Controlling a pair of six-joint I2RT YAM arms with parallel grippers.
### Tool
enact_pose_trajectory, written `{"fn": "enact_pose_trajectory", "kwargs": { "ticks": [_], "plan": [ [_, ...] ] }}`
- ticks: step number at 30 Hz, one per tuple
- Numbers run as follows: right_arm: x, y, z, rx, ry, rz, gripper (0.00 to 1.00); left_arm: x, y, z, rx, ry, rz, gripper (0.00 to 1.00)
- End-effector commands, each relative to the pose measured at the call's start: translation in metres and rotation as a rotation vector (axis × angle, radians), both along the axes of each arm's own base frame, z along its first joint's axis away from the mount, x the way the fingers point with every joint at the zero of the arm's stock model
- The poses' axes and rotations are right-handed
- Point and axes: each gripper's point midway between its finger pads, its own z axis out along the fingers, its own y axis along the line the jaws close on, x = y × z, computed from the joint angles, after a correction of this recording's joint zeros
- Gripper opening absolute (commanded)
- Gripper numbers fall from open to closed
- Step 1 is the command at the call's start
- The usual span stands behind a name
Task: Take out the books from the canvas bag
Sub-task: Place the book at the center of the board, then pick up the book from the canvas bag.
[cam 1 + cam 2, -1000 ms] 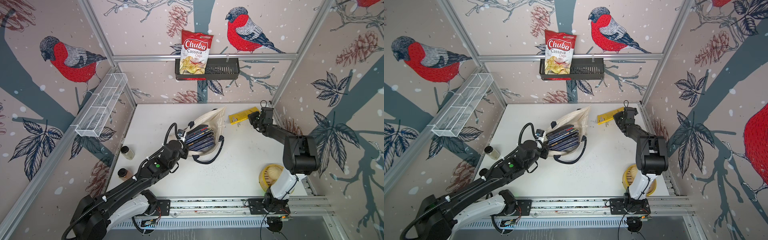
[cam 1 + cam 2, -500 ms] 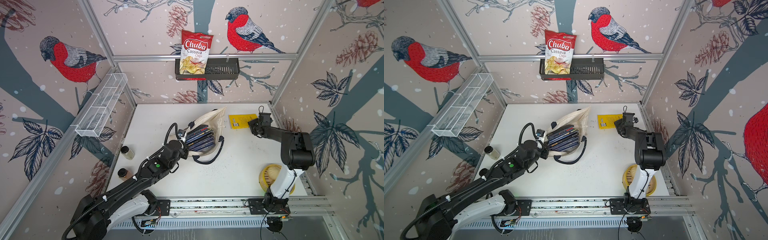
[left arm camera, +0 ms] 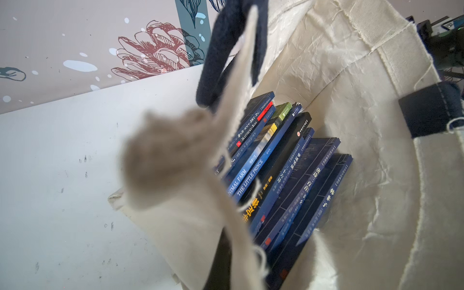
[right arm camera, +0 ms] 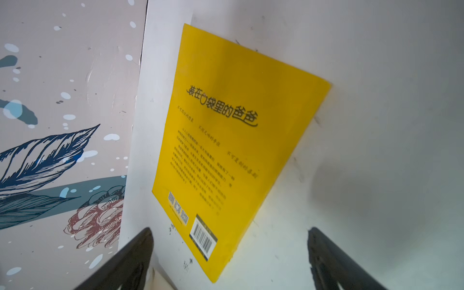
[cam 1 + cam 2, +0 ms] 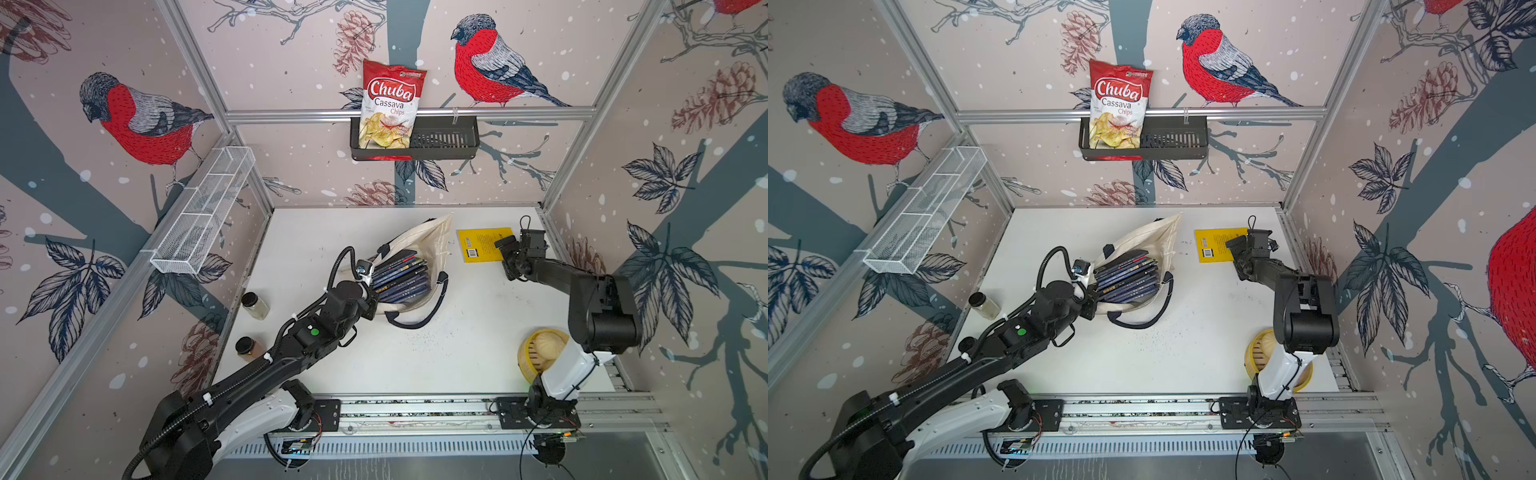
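Top views: your left gripper (image 5: 368,291) holds the bag (image 5: 428,245) by its rim, likely to keep the books (image 5: 401,276) inside reachable. A yellow book (image 5: 482,245) lies flat just beside the bag.
Left wrist: jaws clamped on rim cloth.
Right wrist: right gripper (image 4: 229,233), fingers (image 4: 133,258) wide apart, touching nothing.

Robot test booth (aluminium frame (image 5: 407,111), bird-print walls (image 5: 137,120)).

"Chuba Cassava Chips" packet (image 5: 388,104), "Animal Farm", "The Little Prince" book spines (image 3: 251,178)
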Motion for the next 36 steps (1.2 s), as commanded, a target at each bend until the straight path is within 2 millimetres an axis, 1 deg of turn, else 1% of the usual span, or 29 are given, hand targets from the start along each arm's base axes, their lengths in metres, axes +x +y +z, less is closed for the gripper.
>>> {"fn": "enact_pose_trajectory", "kwargs": {
  "ticks": [1,4,5,7,9,11,12,13,17,19,20,22,24,26,27,29,31,34,35,36],
  "plan": [
    [-0.018,0.009,0.021,-0.071,-0.032,0.019,0.96,-0.001,0.003,0.005,0.036,-0.062,-0.010,0.00],
    [-0.037,0.036,0.061,-0.129,-0.102,0.090,0.96,-0.005,0.006,0.005,0.073,-0.108,-0.018,0.00],
    [-0.045,0.050,0.078,-0.135,-0.143,0.124,0.96,-0.008,0.005,0.003,0.085,-0.123,-0.032,0.00],
    [-0.065,0.078,0.107,-0.136,-0.215,0.185,0.92,-0.012,0.004,0.000,0.111,-0.140,-0.048,0.00],
    [-0.090,0.105,0.136,-0.148,-0.286,0.249,0.92,-0.013,0.004,-0.003,0.130,-0.140,-0.047,0.00],
    [-0.116,0.130,0.155,-0.140,-0.338,0.309,0.92,-0.012,0.005,-0.006,0.140,-0.129,-0.034,0.00],
    [-0.131,0.144,0.162,-0.116,-0.360,0.344,0.91,-0.012,0.006,-0.006,0.142,-0.127,-0.031,0.00],
    [-0.142,0.153,0.167,-0.091,-0.375,0.370,0.90,-0.012,0.005,-0.007,0.146,-0.126,-0.033,0.00],
    [-0.191,0.170,0.199,-0.006,-0.496,0.416,0.88,-0.013,0.004,-0.010,0.149,-0.125,-0.039,0.00],
    [-0.213,0.188,0.209,0.053,-0.570,0.460,0.87,-0.014,0.000,-0.011,0.147,-0.121,-0.056,0.00],
    [-0.221,0.199,0.211,0.076,-0.579,0.487,0.87,-0.014,0.000,-0.013,0.150,-0.116,-0.056,0.00],
    [-0.231,0.219,0.205,0.094,-0.555,0.532,0.87,-0.014,-0.001,-0.016,0.155,-0.106,-0.057,0.00],
    [-0.239,0.249,0.197,0.116,-0.541,0.603,0.87,-0.014,-0.004,-0.015,0.149,-0.104,-0.068,0.00],
    [-0.239,0.269,0.189,0.111,-0.521,0.640,0.87,-0.014,-0.004,-0.014,0.149,-0.111,-0.066,0.00],
    [-0.237,0.277,0.188,0.104,-0.523,0.655,0.87,-0.013,-0.002,-0.012,0.146,-0.117,-0.054,0.00],
    [-0.233,0.287,0.185,0.101,-0.519,0.664,0.86,-0.014,-0.001,-0.010,0.140,-0.129,-0.054,0.00],
    [-0.233,0.300,0.186,0.117,-0.549,0.693,0.82,-0.016,-0.003,-0.012,0.147,-0.133,-0.071,0.00],
    [-0.222,0.308,0.167,0.094,-0.501,0.672,0.80,-0.016,-0.004,-0.015,0.167,-0.126,-0.068,0.00],
    [-0.218,0.307,0.154,0.086,-0.456,0.646,0.79,-0.015,-0.004,-0.015,0.169,-0.126,-0.063,0.00],
    [-0.218,0.311,0.139,0.103,-0.413,0.648,0.78,-0.014,-0.003,-0.013,0.167,-0.130,-0.056,0.00]
  ]
}}
